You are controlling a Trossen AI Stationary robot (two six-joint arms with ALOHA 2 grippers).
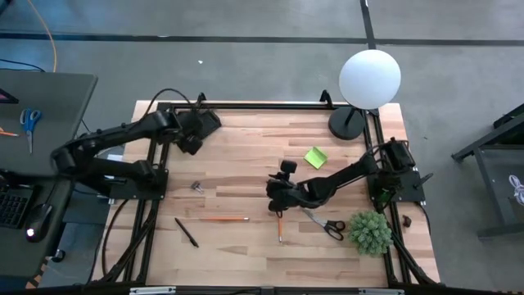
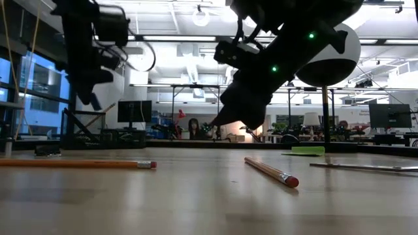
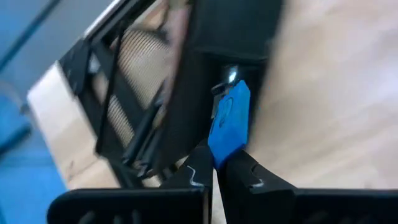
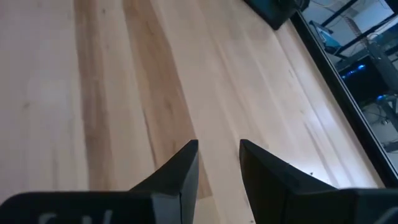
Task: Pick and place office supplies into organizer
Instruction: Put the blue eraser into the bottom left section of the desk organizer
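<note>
Currently left gripper (image 3: 217, 171) jaws pinch the blue eraser (image 3: 229, 121) above the organizer (image 1: 203, 123); right gripper (image 4: 217, 165) jaws empty, parted; best lower squarely into a compartment before releasing.

Robotics lab in an open-plan office.

Two dark arms (image 1: 123, 152) were bolted to a black frame (image 1: 270, 106) around a wooden counter (image 1: 246, 246) on a grey concrete floor (image 1: 246, 57). Beyond it, the low view showed strip lights (image 2: 196, 39) on a white ceiling, monitors (image 2: 134, 111) on desks, large windows (image 2: 26, 85) and a seated person (image 2: 193, 127). A side desk (image 1: 41, 90) carried blue scissors (image 1: 30, 123).
</note>
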